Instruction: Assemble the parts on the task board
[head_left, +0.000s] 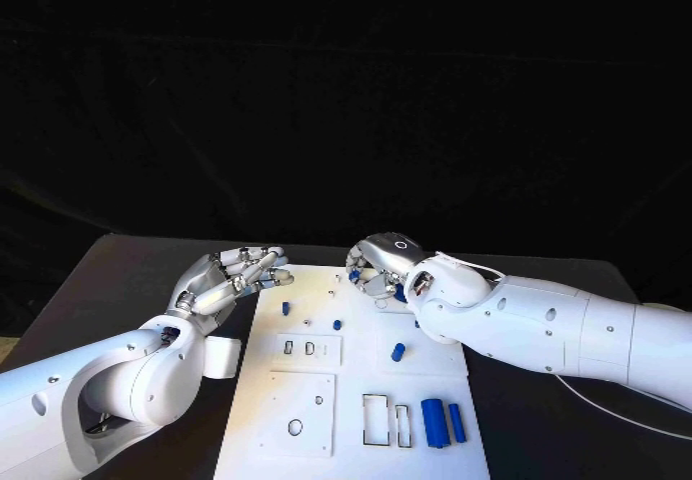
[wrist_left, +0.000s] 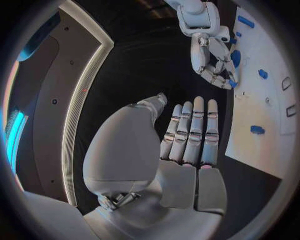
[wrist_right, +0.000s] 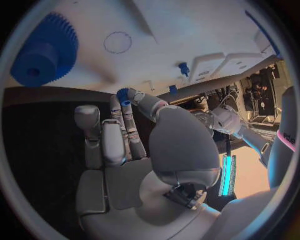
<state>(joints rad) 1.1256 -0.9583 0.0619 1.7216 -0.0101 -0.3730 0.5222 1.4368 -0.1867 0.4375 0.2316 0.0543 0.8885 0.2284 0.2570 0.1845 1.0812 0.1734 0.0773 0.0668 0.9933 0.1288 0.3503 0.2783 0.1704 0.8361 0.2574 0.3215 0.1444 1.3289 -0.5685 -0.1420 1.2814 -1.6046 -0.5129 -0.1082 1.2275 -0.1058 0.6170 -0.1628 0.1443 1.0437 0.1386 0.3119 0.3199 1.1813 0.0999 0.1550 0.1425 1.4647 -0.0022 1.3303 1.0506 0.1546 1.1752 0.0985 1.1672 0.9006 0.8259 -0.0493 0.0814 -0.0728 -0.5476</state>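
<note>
The white task board (head_left: 433, 375) lies lengthwise in the middle of the table. My right hand (head_left: 381, 264) hovers over its far end and pinches a small blue gear (wrist_right: 124, 94) between thumb and fingertips. A large blue gear (wrist_right: 44, 50) sits on the board just beside that hand. My left hand (head_left: 231, 280) is open with straight fingers (wrist_left: 190, 132), beside the board's far left corner, holding nothing. The left wrist view shows the right hand (wrist_left: 214, 57) with the small gear (wrist_left: 232, 83) at its fingertips.
Loose blue parts lie on the board: a small peg (head_left: 286, 307), two short pins (head_left: 338, 324) (head_left: 398, 351), and two long bars (head_left: 433, 420) (head_left: 456, 423) at the near right. Rectangular slots (head_left: 384, 420) and a round hole (head_left: 296, 427) are cut in the near half.
</note>
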